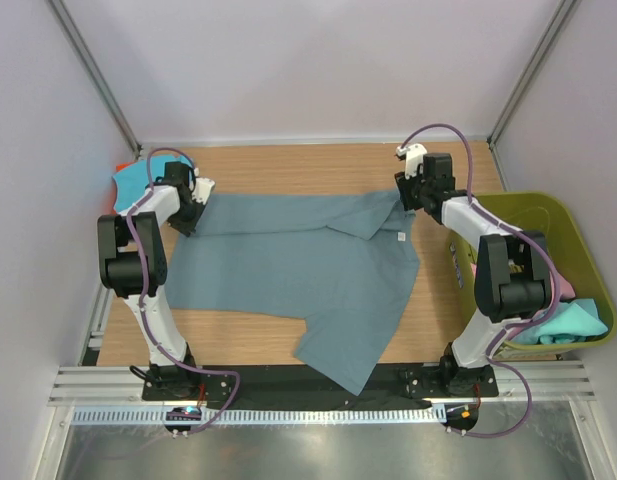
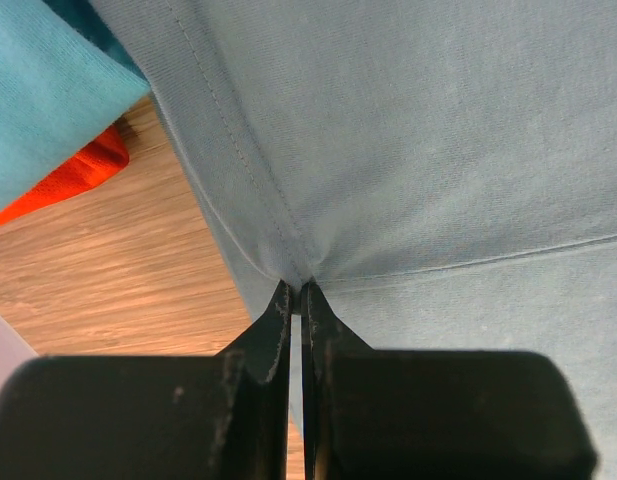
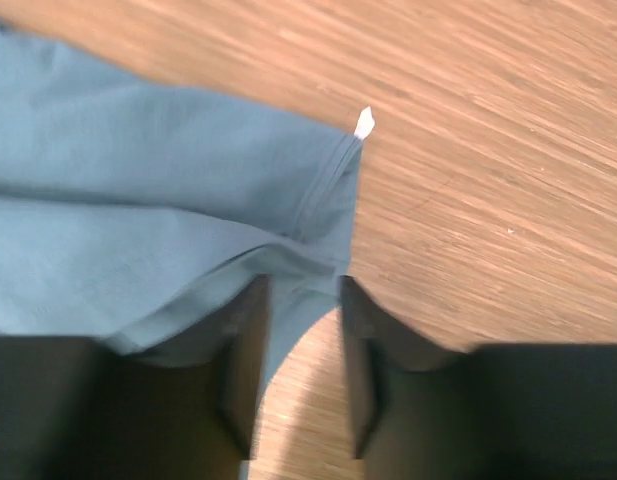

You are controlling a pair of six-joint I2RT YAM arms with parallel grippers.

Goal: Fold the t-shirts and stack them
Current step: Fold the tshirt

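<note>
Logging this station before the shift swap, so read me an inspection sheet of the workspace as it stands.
Surface: wooden table, no spills seen.
Job's things: blue-grey t-shirt spread across the table; turquoise t-shirt lying over an orange t-shirt at the far left.
Clutter: olive-green basket on the right, with turquoise cloth inside.
Grippers: left gripper shut on the blue-grey t-shirt's edge; right gripper open, empty above the shirt's edge.
Cables: purple cables loop along both arms.
Surroundings: white walls on three sides.
</note>
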